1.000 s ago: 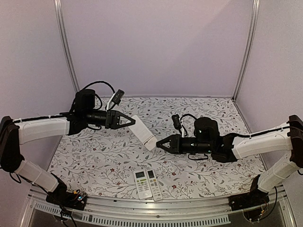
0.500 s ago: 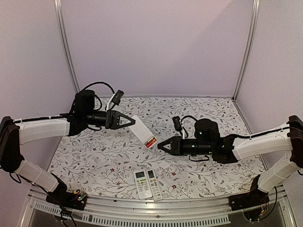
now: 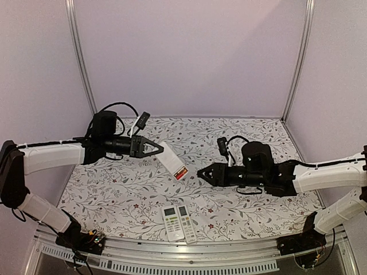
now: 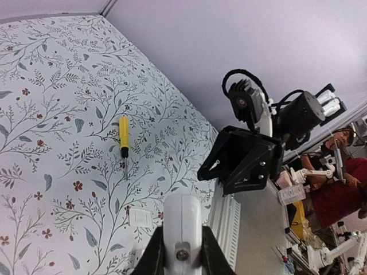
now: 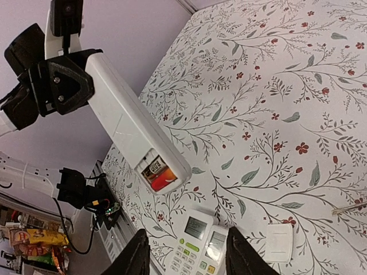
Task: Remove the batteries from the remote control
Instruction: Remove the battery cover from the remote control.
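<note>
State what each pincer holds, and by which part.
The left pincer grips the white remote by the end opposite its exposed battery. The right pincer holds nothing, its jaws apart.

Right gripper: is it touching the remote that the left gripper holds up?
Apart. The top view shows a clear gap between the right gripper tip and the remote at its open end.

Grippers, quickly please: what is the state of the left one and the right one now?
Left gripper: closed on the white remote, held in the air.
Right gripper: open, holding nothing.
</note>
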`<state>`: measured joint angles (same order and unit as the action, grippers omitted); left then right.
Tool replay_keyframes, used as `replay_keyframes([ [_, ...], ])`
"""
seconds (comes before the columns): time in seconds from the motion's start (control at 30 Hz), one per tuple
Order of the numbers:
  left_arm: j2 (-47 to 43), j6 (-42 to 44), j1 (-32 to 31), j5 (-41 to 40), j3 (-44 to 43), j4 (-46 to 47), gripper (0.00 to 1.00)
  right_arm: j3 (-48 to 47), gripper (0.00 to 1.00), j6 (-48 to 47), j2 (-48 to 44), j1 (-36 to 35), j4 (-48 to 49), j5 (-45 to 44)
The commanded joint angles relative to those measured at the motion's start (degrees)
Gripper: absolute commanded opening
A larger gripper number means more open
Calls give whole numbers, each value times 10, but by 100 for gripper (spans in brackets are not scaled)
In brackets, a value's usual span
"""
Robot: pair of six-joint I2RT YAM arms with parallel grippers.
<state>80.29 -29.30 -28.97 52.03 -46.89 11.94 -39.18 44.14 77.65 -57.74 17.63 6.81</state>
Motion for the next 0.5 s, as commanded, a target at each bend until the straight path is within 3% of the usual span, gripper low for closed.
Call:
replay_keyframes([
  [0.0,22,15,-1,-11,-20,-28,0,-54,49,-67,-4,-19,-120,-63],
  [0.13,42,24,-10,-16,-32,-56,0,-120,60,-117,33,-36,-191,-104],
  [0.37,64,19,-22,0,-39,-64,0,-197,86,-168,108,-58,-219,-115],
  [0.47,72,18,-26,9,-42,-65,0,-236,90,-185,145,-67,-242,-131],
])
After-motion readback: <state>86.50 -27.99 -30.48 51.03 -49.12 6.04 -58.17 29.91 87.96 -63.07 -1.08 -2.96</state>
